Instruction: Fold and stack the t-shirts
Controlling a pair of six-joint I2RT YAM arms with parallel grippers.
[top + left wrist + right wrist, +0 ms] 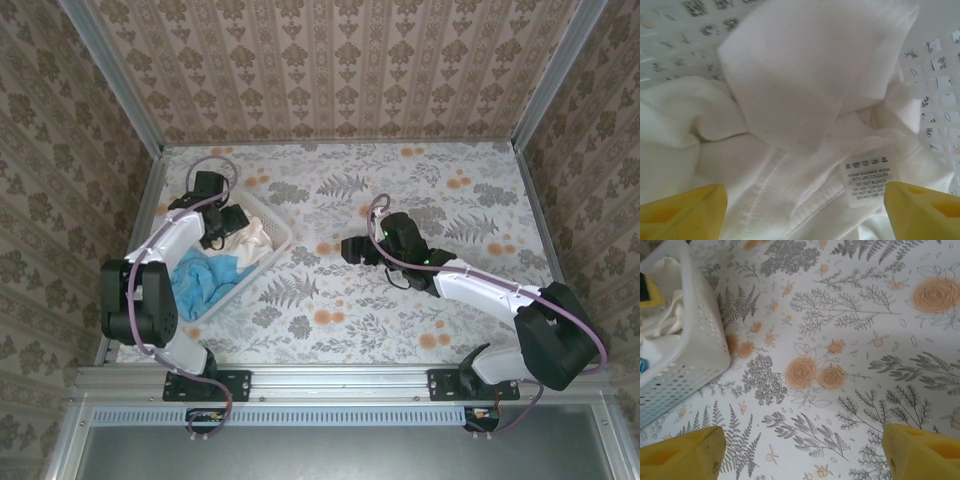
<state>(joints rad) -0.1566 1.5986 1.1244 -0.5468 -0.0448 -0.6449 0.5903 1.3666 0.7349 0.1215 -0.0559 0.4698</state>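
Grab stage: left gripper (805, 212) hangs open over the white shirt (810, 85) in the basket (695, 352), should drop and pinch next. Right gripper (802, 452) open above table (865, 315).

A robot test cell is indicated. Papered panels (340, 70) are held in aluminium framing (115, 80); a floral cloth (400, 300) is laid inside.

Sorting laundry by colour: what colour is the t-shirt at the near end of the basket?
That t-shirt is sky blue, clearest in the top external view.
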